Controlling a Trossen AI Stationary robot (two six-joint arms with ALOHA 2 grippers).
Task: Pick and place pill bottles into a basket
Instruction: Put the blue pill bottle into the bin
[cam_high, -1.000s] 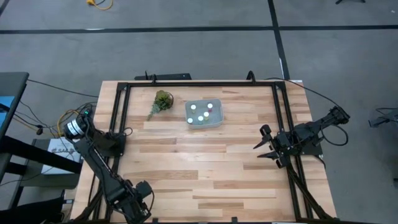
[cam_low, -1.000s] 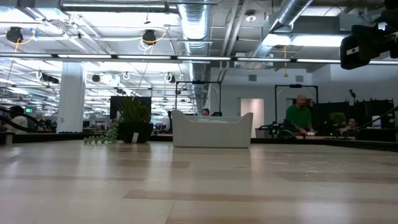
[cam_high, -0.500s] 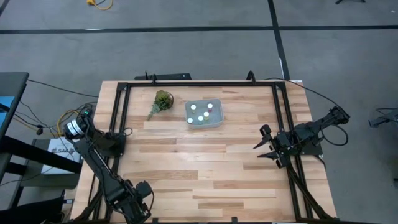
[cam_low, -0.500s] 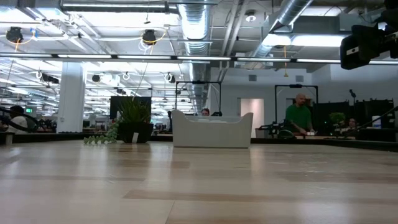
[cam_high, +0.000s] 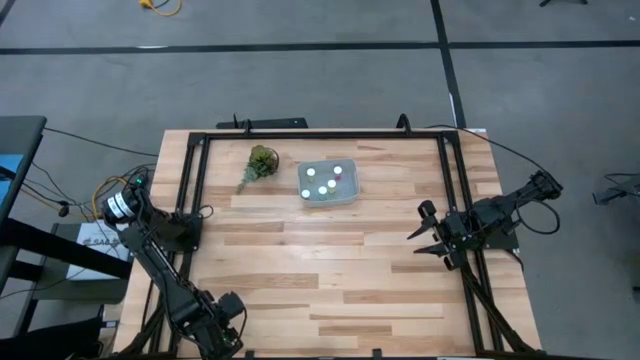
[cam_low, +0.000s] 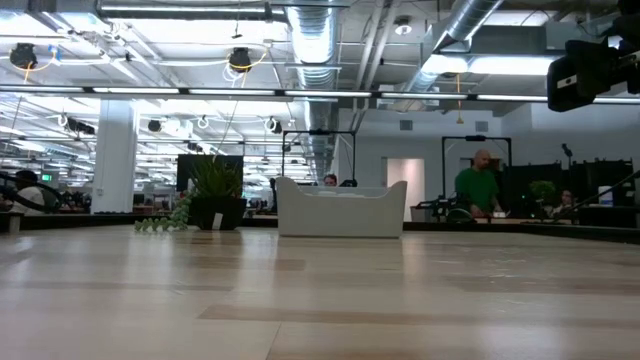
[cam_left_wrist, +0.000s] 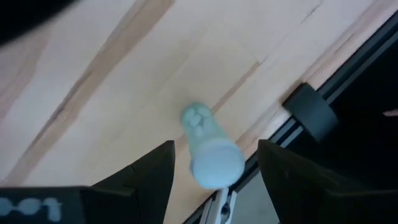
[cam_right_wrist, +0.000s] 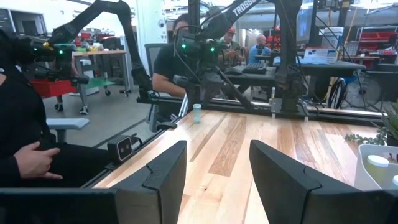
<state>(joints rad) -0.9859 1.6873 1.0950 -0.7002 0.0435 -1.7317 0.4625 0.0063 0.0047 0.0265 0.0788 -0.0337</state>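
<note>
The basket (cam_high: 328, 182) sits in the upper middle of the worktop (cam_high: 330, 270) in the high view, with pill bottles (cam_high: 322, 180) inside it. A plant sprig (cam_high: 258, 166) lies just left of it. One bottle (cam_left_wrist: 208, 151) stands at the worktop's lower left edge, between the left pincer's (cam_left_wrist: 214, 171) spread fingers. The right pincer (cam_high: 425, 236) rests at the right edge.

The basket (cam_high: 328, 182), pale and translucent, sits on the counter's far part with five white-capped pill bottles (cam_high: 322, 180) inside. One more bottle (cam_left_wrist: 208, 149) (pale, white cap) stands upright near the counter's edge.
</note>
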